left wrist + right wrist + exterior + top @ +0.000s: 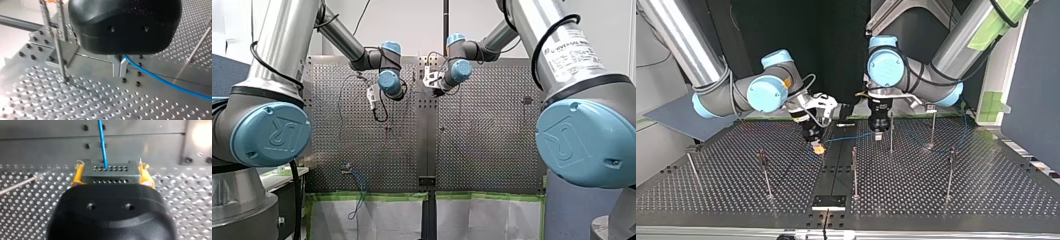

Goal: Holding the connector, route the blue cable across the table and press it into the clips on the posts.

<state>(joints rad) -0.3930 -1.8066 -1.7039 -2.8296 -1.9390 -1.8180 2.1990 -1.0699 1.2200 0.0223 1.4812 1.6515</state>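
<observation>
1. Right gripper (111, 179), yellow pads (78, 177): clenched on the two flanks of the grey connector (111, 171). Gripping the sides leaves the perforated face open, so the cable can exit without bending.
2. Left gripper (119, 70), metal fingers (116, 67): pinched together on the blue cable (165, 81), low over the perforated table (75, 105). I judge this a guiding grip, there to set the line's height and tension for seating.
3. Blue cable, location: it leaves the connector face straight ahead. In the top view it spans the short gap between the two grippers over the table's centre strip, then trails off towards that view's right.
4. Post (891, 131): an upright rod just beside the left gripper, probably the first target. The other posts stand well apart across the table. The clips are too small to make out, and no part of the cable looks seated.
5. Status, judged: the routing is at an early stage, with the pressing not yet done.
</observation>
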